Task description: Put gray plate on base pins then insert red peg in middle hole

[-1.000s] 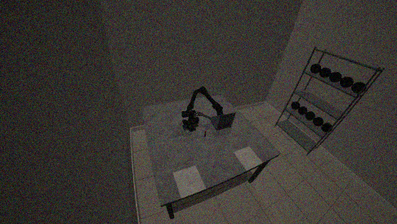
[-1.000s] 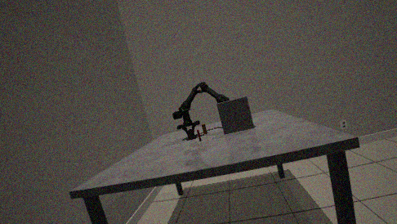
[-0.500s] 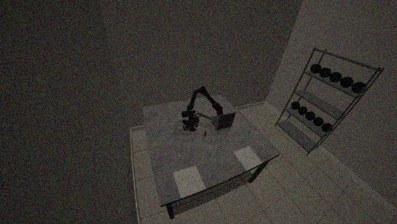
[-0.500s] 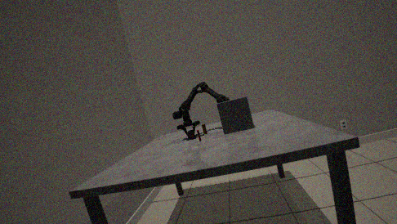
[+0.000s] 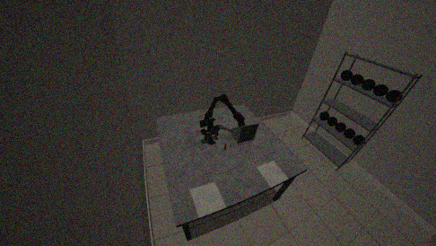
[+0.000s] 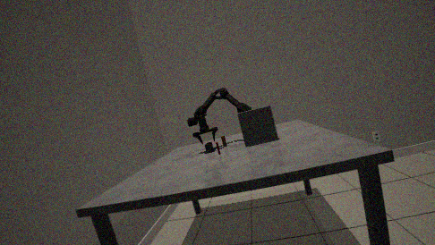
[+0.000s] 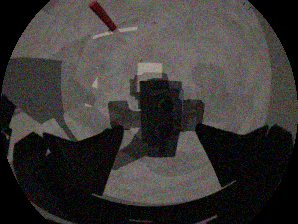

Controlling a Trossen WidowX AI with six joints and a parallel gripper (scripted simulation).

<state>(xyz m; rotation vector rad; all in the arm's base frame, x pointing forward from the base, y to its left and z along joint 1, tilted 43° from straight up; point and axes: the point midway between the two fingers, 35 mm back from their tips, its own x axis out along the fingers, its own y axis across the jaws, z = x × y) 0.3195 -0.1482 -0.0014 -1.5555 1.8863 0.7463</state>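
Note:
My gripper (image 6: 208, 139) (image 7: 160, 128) is open and empty, its dark fingers wide apart on both sides of the dark plate. The plate (image 7: 161, 142) appears in the wrist view as a dark upright rectangle with faint round marks. It overlaps the base (image 7: 120, 111), whose grey parts show to its left and right. The pins are not visible, and I cannot tell whether the plate lies fully flat. The red peg (image 5: 225, 146) (image 6: 218, 148) (image 7: 103, 16) stands upright on the table, apart from the gripper, at the top left of the wrist view.
A dark panel (image 5: 248, 133) (image 6: 259, 126) (image 7: 35, 85) stands beside the arm. A small orange-brown block (image 6: 224, 141) is behind the peg. Pale patches (image 5: 207, 198) (image 5: 272, 173) show on the table (image 5: 179, 166) (image 6: 157, 179). A rack (image 5: 374, 118) stands off to the right.

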